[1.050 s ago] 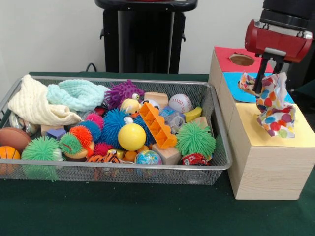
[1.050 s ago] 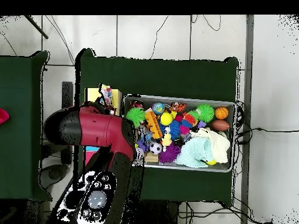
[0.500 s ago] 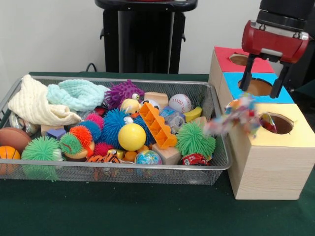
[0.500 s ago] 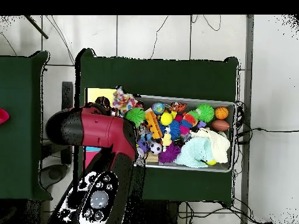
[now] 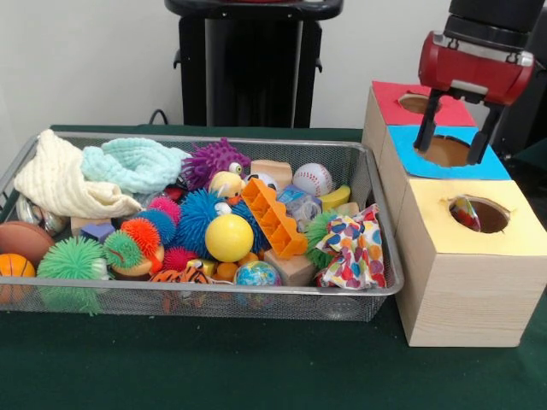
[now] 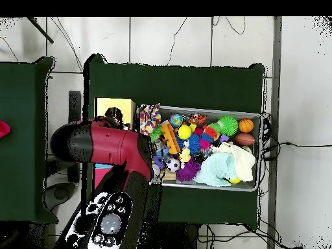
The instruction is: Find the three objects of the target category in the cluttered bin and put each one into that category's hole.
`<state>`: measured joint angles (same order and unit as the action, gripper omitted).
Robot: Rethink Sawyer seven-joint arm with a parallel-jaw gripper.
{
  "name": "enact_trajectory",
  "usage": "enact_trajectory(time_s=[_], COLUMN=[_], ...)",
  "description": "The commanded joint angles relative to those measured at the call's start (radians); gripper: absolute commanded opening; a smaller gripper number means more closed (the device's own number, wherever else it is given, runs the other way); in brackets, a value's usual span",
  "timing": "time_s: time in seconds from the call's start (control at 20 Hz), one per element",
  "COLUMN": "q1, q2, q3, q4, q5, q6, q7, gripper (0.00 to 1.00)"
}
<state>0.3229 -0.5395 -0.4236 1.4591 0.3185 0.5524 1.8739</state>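
So the tool (image 5: 456, 130) is hanging above the wooden box (image 5: 457, 282), right over the blue-topped section, with its two black fingers (image 5: 427, 121) spread apart and nothing between them. Totally released.

The spotted cloth (image 5: 355, 248) (white with red, yellow, blue and green dots) is lying inside the mesh bin (image 5: 214, 299) at the end next to the box, draped against the bin's wall and partly over a green spiky ball (image 5: 320, 232). It's not in any hole. From overhead the same cloth (image 6: 150, 119) shows at the bin's corner, just beside the yellow top (image 6: 104, 107) of the box.

The box has three colored tops in a row: red (image 5: 389, 102), blue (image 5: 491, 166) and yellow (image 5: 521, 226), each with a round hole. There's something colorful peeking out at the edge of the yellow hole (image 5: 479, 213), can't tell what it is.

Rest of the bin is packed: a cream knitted cloth (image 5: 60, 184) and a mint one (image 5: 137, 162) at the other end, a yellow ball (image 5: 229, 237), a baseball (image 5: 313, 179), an orange plastic piece (image 5: 272, 218), a purple spiky ball (image 5: 214, 160) and a small globe ball (image 5: 257, 274). Everything sits on the green bench (image 5: 256, 367).
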Motion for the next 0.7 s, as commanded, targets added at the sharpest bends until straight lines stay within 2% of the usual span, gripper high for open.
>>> enact_trajectory(time_s=[0.05, 0.2, 0.4, 0.7], q1=[-0.024, -0.041, -0.109, -0.192], q2=[-0.012, -0.003, 0.022, 0.039], q3=[0.079, 0.074, 0.1, 0.163], q4=[0.072, 0.043, 0.017, 0.031], q5=[0.036, 0.026, 0.006, -0.01], q6=[0.126, 0.122, 0.068, 0.004], q7=[0.22, 0.199, 0.125, 0.061], gripper=[1.0, 1.0, 1.0, 1.0])
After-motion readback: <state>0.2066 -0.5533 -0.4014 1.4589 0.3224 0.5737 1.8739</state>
